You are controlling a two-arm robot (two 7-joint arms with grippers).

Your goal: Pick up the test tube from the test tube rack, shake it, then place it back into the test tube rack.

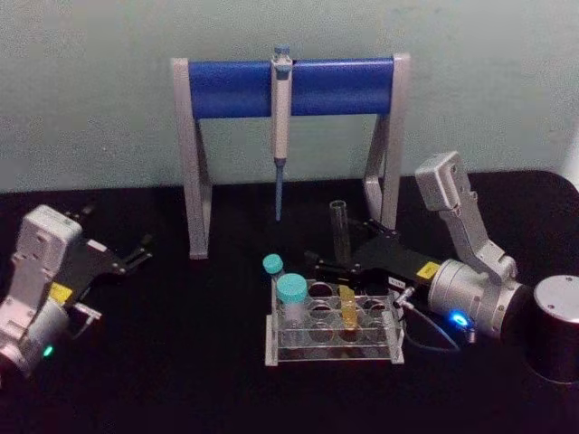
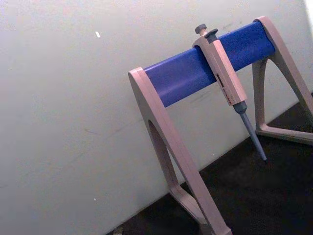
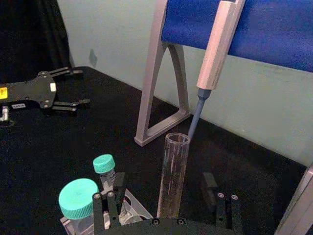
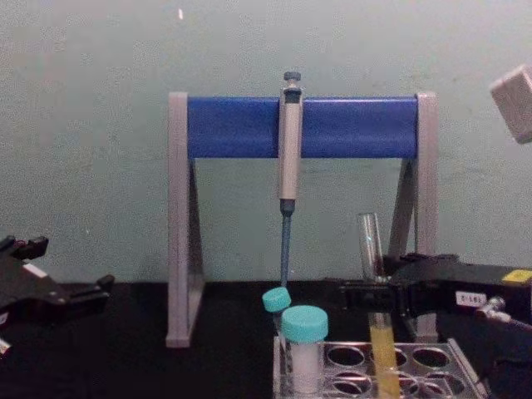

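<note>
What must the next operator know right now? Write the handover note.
The left gripper is open, parked at far left, holding nothing.
The right gripper is open, its fingers straddling the long clear glass test tube with yellow liquid, with gaps on both sides.
The tube stands upright in the low clear plastic test tube rack with round holes.
Done: only the approach.
Left: close on the tube, lift it out, shake it, set it back in the rack.
</note>
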